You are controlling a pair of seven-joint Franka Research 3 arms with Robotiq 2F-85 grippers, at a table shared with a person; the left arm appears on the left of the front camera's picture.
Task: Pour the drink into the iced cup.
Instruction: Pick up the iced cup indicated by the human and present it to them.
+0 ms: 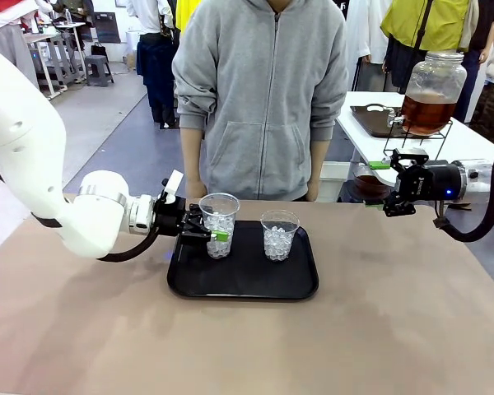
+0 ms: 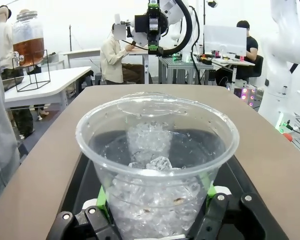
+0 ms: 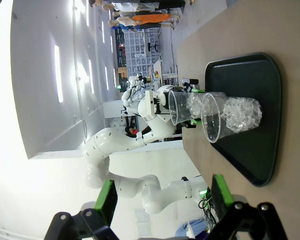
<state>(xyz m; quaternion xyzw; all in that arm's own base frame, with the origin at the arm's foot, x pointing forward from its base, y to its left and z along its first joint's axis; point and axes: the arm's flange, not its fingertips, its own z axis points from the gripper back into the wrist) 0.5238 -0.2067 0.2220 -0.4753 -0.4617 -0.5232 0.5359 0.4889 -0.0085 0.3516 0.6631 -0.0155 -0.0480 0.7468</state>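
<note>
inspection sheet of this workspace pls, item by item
surface: brown table, black tray in the middle
job's things: left cup and right cup, clear, holding ice, on the tray; amber drink in a jar on the white side table
clutter: nothing seen
grippers: left gripper shut on the left cup; right gripper open, in the air near the table's right side
cables: black loops, left arm's cable and right arm's cable
surroundings: person in a grey hoodie across the table

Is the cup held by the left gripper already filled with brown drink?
No, the cup in the left gripper holds only clear ice, no brown liquid.
</note>
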